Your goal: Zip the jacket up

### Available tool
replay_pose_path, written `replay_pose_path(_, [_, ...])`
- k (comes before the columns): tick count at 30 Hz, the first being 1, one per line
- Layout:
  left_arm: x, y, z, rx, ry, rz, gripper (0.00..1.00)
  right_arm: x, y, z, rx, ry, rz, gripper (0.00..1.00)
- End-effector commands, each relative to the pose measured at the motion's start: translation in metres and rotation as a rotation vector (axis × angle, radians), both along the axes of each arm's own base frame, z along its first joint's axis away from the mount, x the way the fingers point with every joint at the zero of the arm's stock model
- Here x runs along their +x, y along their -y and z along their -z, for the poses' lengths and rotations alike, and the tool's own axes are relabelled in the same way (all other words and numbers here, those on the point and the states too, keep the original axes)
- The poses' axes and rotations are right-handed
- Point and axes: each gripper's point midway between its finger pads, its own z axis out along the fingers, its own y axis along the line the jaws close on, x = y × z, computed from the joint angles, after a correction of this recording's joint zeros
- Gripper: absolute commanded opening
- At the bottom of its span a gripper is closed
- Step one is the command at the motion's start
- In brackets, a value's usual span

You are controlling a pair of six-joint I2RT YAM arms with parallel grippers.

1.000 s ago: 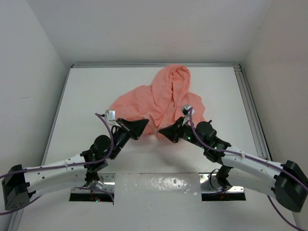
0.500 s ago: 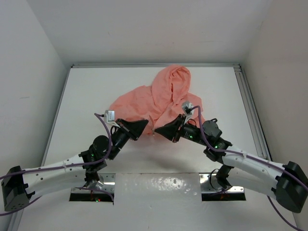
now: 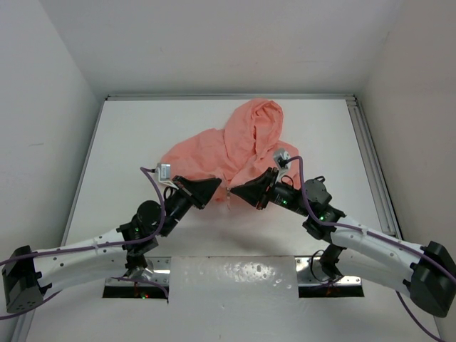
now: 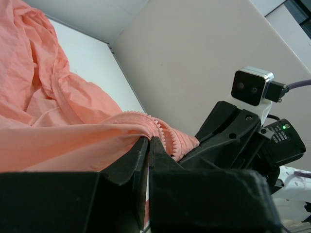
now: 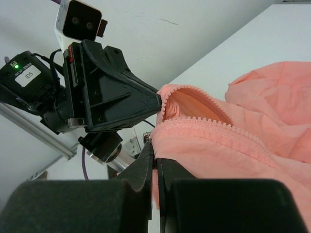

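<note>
The salmon-pink jacket (image 3: 239,146) lies crumpled on the white table, hood toward the back. Its near hem is lifted between my two grippers. My left gripper (image 3: 217,188) is shut on the jacket's front edge, just beside a row of pink zipper teeth (image 4: 163,135). My right gripper (image 3: 234,191) faces it, tips nearly touching, and is shut on the other front edge (image 5: 204,141) close under its zipper teeth (image 5: 218,130). A small metal piece (image 5: 146,138) shows at the tip of the right fingers. In the right wrist view the left gripper (image 5: 158,98) pinches the fabric just beyond.
A raised metal rail (image 3: 370,157) runs along the table's right side, and white walls close in the table (image 3: 142,135) at the back and sides. Purple cables (image 3: 153,178) loop over both wrists. A shiny plate (image 3: 235,274) sits between the arm bases.
The right gripper has moved up, drawing the jacket's edge with it. The left arm has stayed in place.
</note>
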Motion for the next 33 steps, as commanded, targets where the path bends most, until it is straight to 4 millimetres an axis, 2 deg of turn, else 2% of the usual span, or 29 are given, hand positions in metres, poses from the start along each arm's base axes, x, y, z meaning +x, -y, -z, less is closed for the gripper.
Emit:
replay_pose_path(1, [-0.0020,-0.0021,-0.0158,-0.057,0.034,0.012,0.00,0.0052,0.0023,-0.0204,0.056,0.050,0.027,0.00])
replay_pose_path(33, [-0.0016,-0.0020,-0.0126,-0.044,0.047,0.008,0.00,0.0072,0.0043,-0.0139,0.033,0.029,0.044,0.00])
